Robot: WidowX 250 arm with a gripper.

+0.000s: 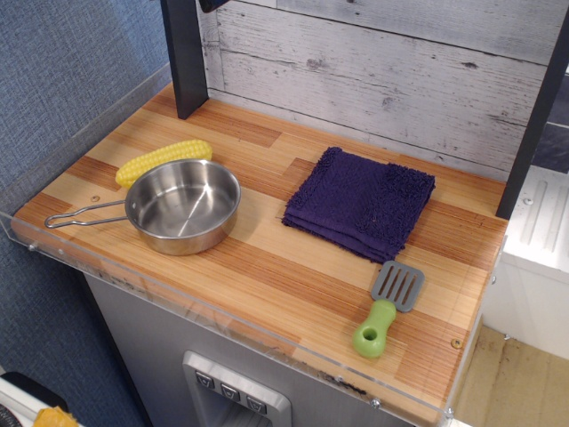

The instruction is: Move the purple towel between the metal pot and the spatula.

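The purple towel (360, 203) lies folded flat on the wooden counter, at the back right, near the plank wall. The metal pot (183, 205) stands upright and empty at the left, its wire loop handle (80, 214) pointing left. The spatula (388, 308) lies at the front right, grey slotted blade toward the towel, lime-green handle toward the front edge. The towel's front corner is a short gap above the spatula's blade. Only the tip of the gripper shows in this view, at the top edge, left of centre.
A yellow corn cob (164, 161) lies just behind the pot, touching its rim. A dark post (185, 55) stands at the back left, another dark post (533, 124) at the right. A clear plastic lip (231, 325) runs along the front and left edges.
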